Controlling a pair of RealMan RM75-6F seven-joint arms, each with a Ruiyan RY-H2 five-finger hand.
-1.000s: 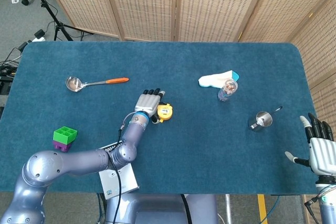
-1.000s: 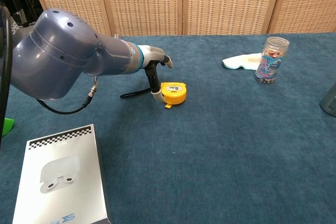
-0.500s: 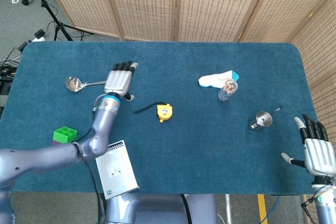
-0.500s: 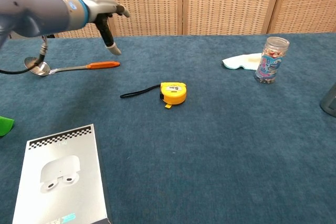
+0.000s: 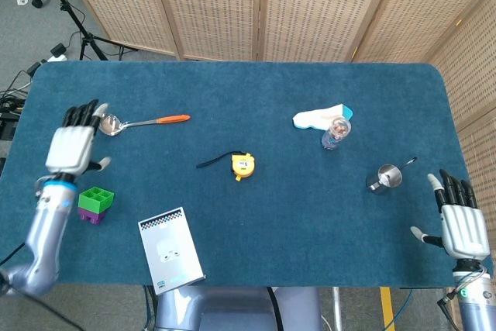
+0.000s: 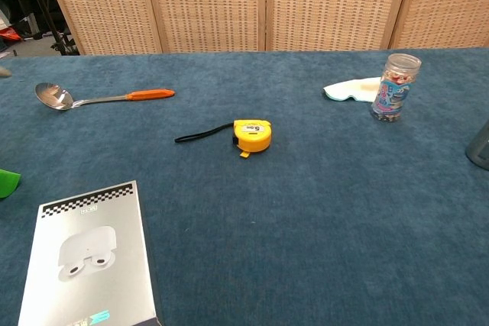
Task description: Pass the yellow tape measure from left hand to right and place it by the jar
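— Progress so far?
— None to speak of. Yellow tape measure (image 5: 242,164) lying at centre of frame on the table (image 5: 256,91), black strap trailing left, untouched by either hand. Pickup, handover and placing all still ahead.
— Hands?
— Left hand (image 5: 71,145) at far left edge, fingers spread, holding nothing. Right hand (image 5: 459,222) at lower right corner, likewise spread and empty. Both well apart from the tape.
— Jar?
— Jar (image 5: 336,132) upright in right half, just beside a white cloth (image 5: 318,117); well apart from the tape.
— Anything hard to read?
— Chest view: right hand absent, left barely a blurred sliver at upper left. Metal cup (image 5: 385,177) cut off at its right edge there.
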